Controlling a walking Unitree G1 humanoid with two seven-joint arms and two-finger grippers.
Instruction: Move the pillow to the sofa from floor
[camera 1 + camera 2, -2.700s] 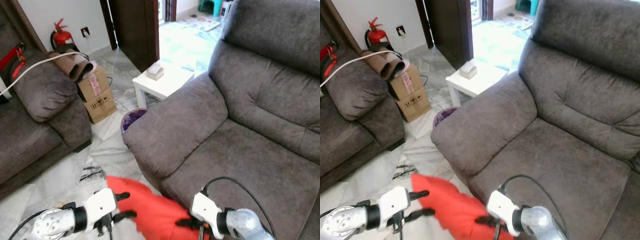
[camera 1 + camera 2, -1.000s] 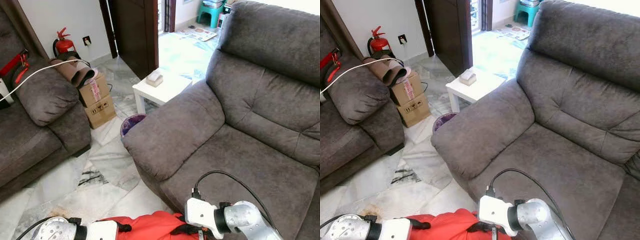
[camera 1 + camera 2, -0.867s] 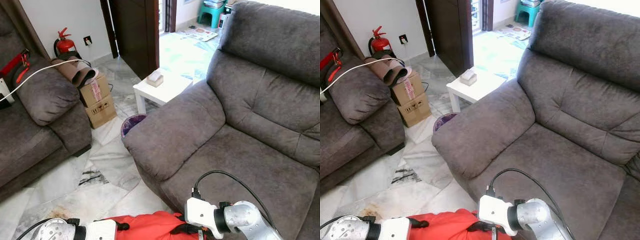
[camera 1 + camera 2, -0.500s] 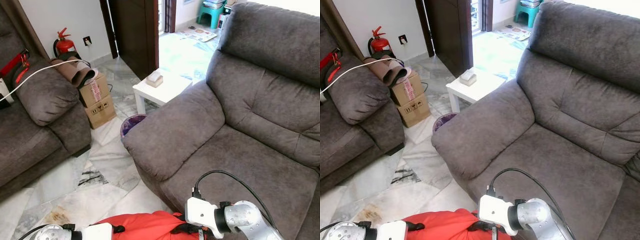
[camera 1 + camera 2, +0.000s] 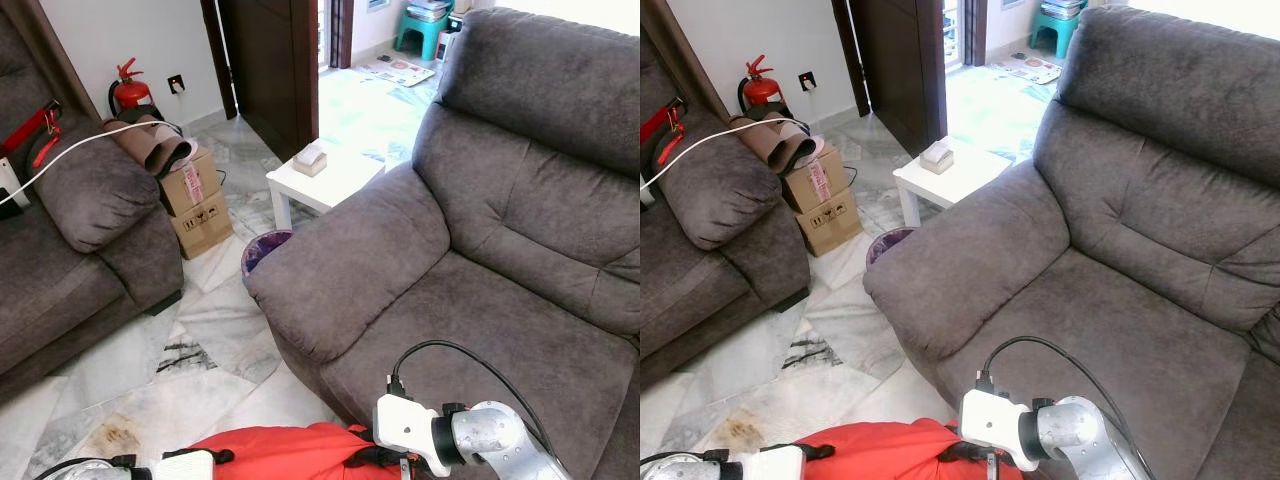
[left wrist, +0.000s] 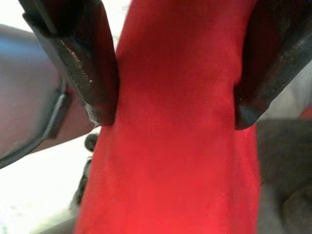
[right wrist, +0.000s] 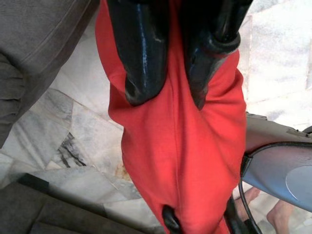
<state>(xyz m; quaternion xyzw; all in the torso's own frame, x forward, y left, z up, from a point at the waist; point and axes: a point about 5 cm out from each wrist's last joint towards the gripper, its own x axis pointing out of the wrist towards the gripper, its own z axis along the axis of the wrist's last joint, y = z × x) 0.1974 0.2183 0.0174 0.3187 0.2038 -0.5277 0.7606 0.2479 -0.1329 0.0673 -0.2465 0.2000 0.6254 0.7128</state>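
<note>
The red pillow (image 5: 280,450) hangs low at the bottom edge of the eye views, above the marble floor and just in front of the grey sofa (image 5: 480,300). My left gripper (image 5: 215,456) holds its left end. In the left wrist view the two black fingers (image 6: 83,63) press on either side of the red fabric (image 6: 175,161). My right gripper (image 5: 365,458) grips the pillow's right end beside the sofa's front. In the right wrist view its fingers (image 7: 139,53) pinch a fold of the pillow (image 7: 180,156). The sofa seat lies bare to the right.
A white side table (image 5: 325,170) with a small box stands beyond the sofa arm. Near it are a purple bin (image 5: 262,248) and a cardboard box (image 5: 195,195). A second grey sofa (image 5: 70,230) fills the left. Marble floor (image 5: 190,350) lies between them.
The left arm and the pillow have sunk lower in view than 2.7 s ago. Over the last second the left arm has slid further toward the bottom edge.
</note>
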